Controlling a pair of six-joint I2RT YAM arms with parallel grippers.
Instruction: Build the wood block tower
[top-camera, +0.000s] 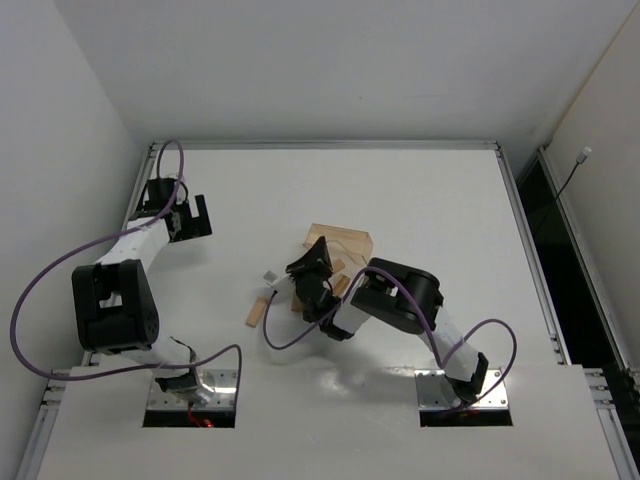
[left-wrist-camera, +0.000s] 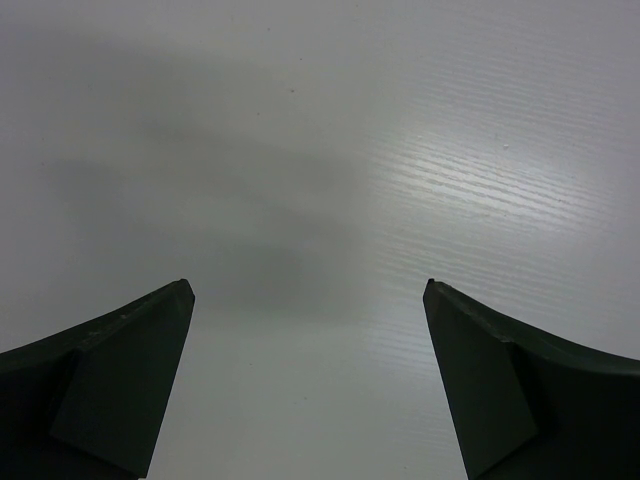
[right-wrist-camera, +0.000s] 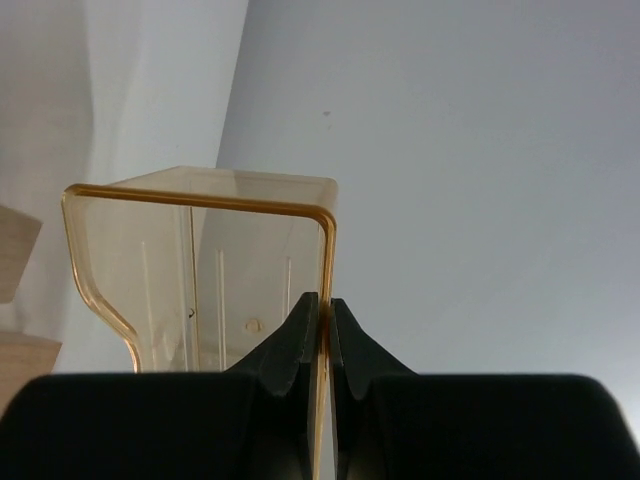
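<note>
My right gripper is shut on one side wall of a translucent amber plastic box; one finger is inside the box and one outside. From above, the box lies tipped at the table's middle, with my right gripper at its near left side. Light wooden blocks lie around it: a plank, a tiny cube and small pieces by the gripper. Two wooden pieces show at the left edge of the right wrist view. My left gripper is open and empty over bare table.
My left gripper is at the far left of the white table, near its metal edge rail. White walls stand round the table. A dark gap runs along the right side.
</note>
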